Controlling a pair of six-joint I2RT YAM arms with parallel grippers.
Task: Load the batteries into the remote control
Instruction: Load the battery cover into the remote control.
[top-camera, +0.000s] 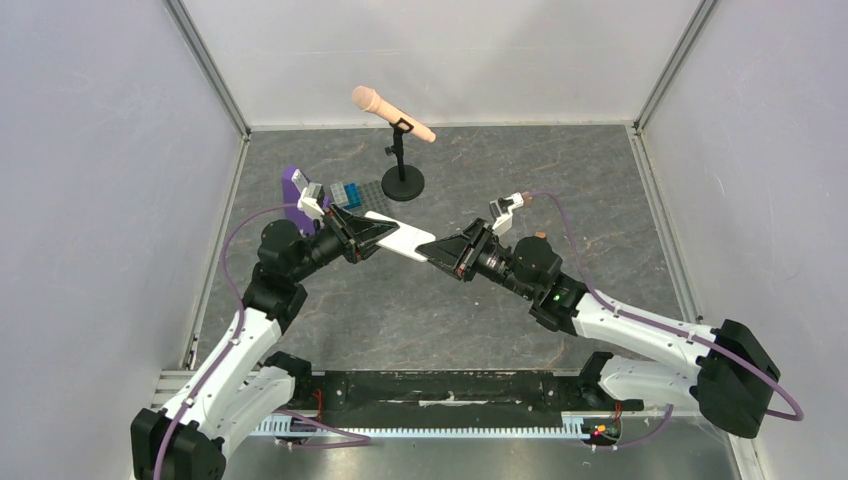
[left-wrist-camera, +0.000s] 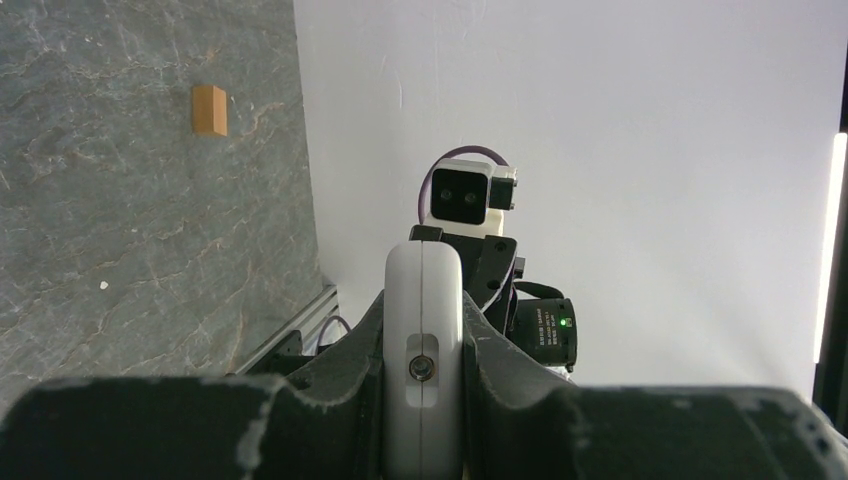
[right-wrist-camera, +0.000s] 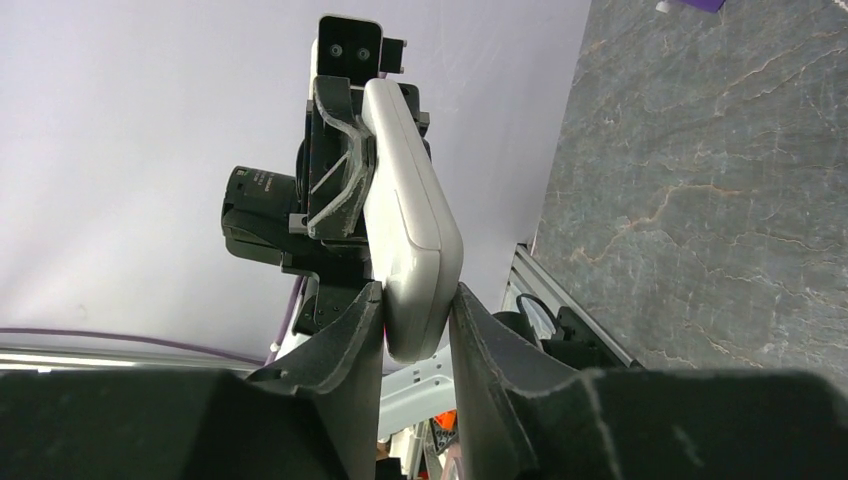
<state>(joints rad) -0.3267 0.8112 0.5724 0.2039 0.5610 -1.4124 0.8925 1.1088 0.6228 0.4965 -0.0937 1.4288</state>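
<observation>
The white remote control (top-camera: 402, 238) is held in the air between both grippers, above the middle of the table. My left gripper (top-camera: 372, 234) is shut on its left end; in the left wrist view the remote (left-wrist-camera: 423, 300) stands edge-on between the fingers, its seam and a small round lens facing the camera. My right gripper (top-camera: 437, 252) is shut on its right end; in the right wrist view the remote's (right-wrist-camera: 405, 215) rounded tip sits between the jaws of my right gripper (right-wrist-camera: 415, 305). The batteries are out of view.
A pink microphone (top-camera: 392, 113) on a black stand (top-camera: 403, 183) stands at the back centre. A grey slab with blue pieces (top-camera: 345, 192) and a purple stand (top-camera: 293, 184) lies behind the left gripper. A tan wooden block (left-wrist-camera: 209, 109) lies on the table.
</observation>
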